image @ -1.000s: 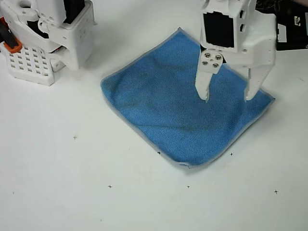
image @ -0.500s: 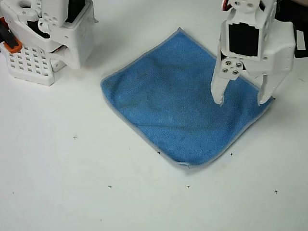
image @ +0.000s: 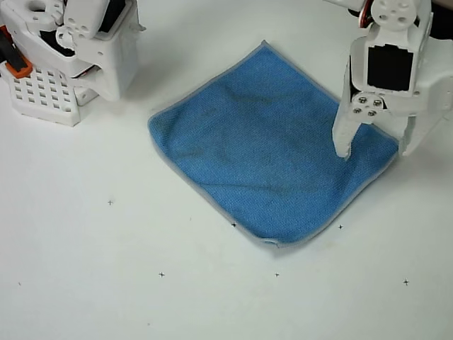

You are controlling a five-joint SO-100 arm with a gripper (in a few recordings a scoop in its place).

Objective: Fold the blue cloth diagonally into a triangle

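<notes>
Seen from overhead: square bright-blue fuzzy cloth with a light grey sewn edge (image: 262, 145), lying flat like a diamond in the middle of the white surface (image: 106, 269). White two-finger pincer (image: 375, 150) over the cloth's right corner, fingers spread apart, one finger (image: 342, 142) on the blue, the other at the edge. White arm base (image: 71, 53) at top left, well apart from the cloth.

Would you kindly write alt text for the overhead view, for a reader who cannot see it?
A square blue cloth lies flat, turned like a diamond, on a white table. A white robot gripper stands open over the cloth's right corner, one finger over the cloth, the other at its edge. The arm's white base sits at upper left.
</notes>
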